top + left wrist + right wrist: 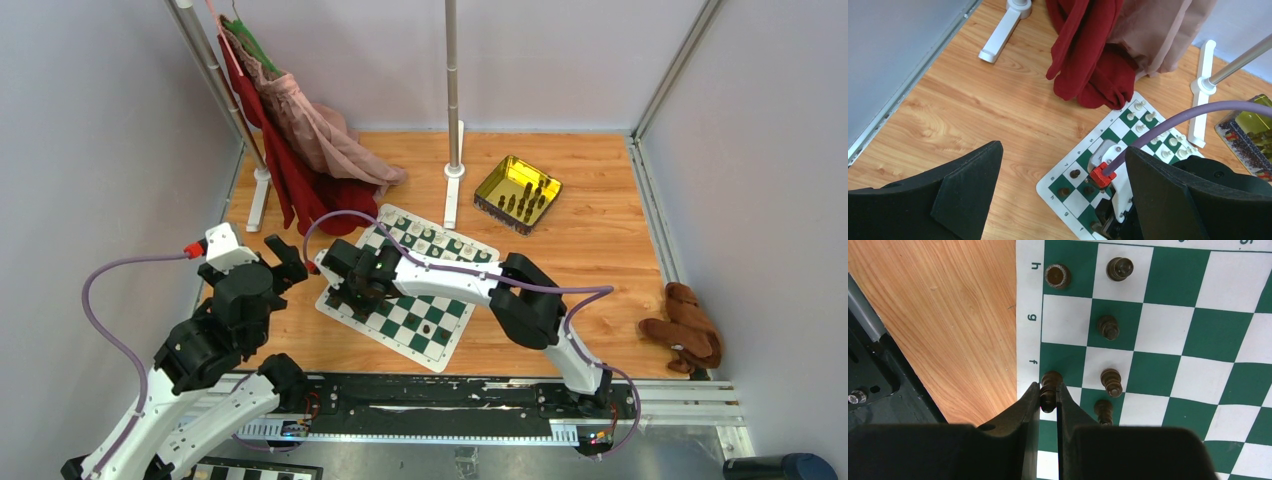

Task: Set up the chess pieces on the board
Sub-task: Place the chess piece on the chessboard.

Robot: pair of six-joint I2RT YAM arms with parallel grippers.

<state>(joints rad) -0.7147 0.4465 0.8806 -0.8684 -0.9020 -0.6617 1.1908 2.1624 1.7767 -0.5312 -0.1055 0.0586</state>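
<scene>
1. Left claw [1063,147], lower left of the overhead view: jaws spread wide above the wooden tabletop [600,260], just left of the board [440,335].
2. Right claw [1048,395], centre-left of the overhead view, over the board's left edge: closed on one dark chess piece [1050,380], which is pinched upright between both fingers at the white border beside the row letter f. Contact between piece and board not discernible.
3. Five other dark pieces [1108,327], upper middle of the right wrist view: standing on squares in the two columns nearest that border, just beyond the held piece.
4. Brown soft toy [685,330], right edge of the overhead view: lying on the tabletop, well apart from the board.
5. White pieces [425,237], centre of the overhead view: lined along the board's far edge.
6. Yellow tray [536,172], upper right of centre: apart from the board, with spare dark pieces [525,200] upright inside.
7. Red and pink clothes [290,170], upper left: hanging from a rack, with the red hem near the board's far corner.
</scene>
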